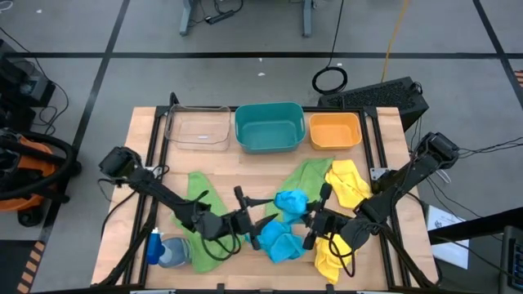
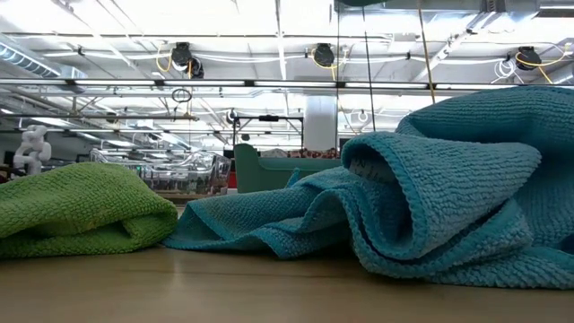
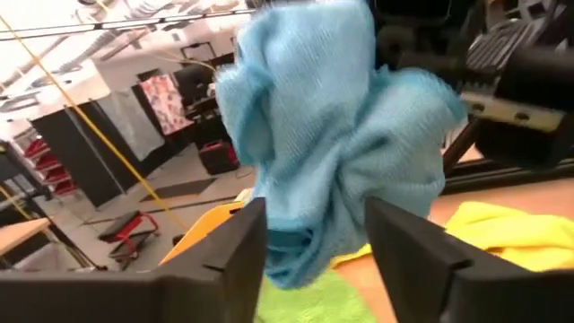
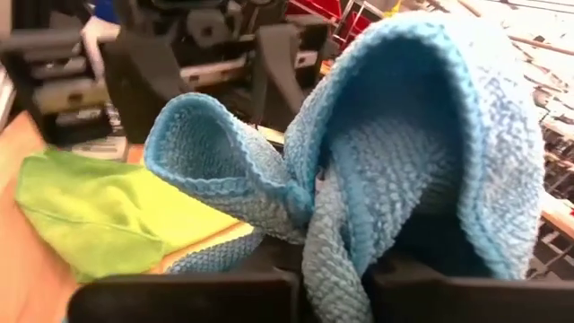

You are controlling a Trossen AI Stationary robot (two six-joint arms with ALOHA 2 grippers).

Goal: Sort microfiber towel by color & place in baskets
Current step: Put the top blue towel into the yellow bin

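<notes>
Room: workshop floor with grey tiles and cables lies around a wooden counter [image 1: 245,163].
Baskets: three stand in a row at the far edge; clear basket [image 1: 198,128] on the left, teal basket [image 1: 269,126] in the middle, orange basket [image 1: 335,131] on the right.
Towels on counter: green towel [image 1: 196,214] near left, second green towel [image 1: 304,175] in the centre, yellow towel [image 1: 345,184] at right, another yellow towel [image 1: 331,261] at the near right edge, blue towel pile [image 1: 282,243] near centre.
Task thing: lifted blue towel [image 1: 291,201] hangs between both arms, over the centre of the counter.
Right claw [image 1: 315,219]: pressed together and pinching the lifted blue towel, which drapes over its fingers in the right wrist view.
Left claw [image 3: 309,238]: spread, with the cloth hanging between its fingers but not squeezed.
Key relation: teal basket lies straight to the far side of the lifted blue towel, slightly left; the right arm alone holds it, so it seems the one to carry it there.
Other thing: spray bottle [image 1: 155,247] lies at the near left.
</notes>
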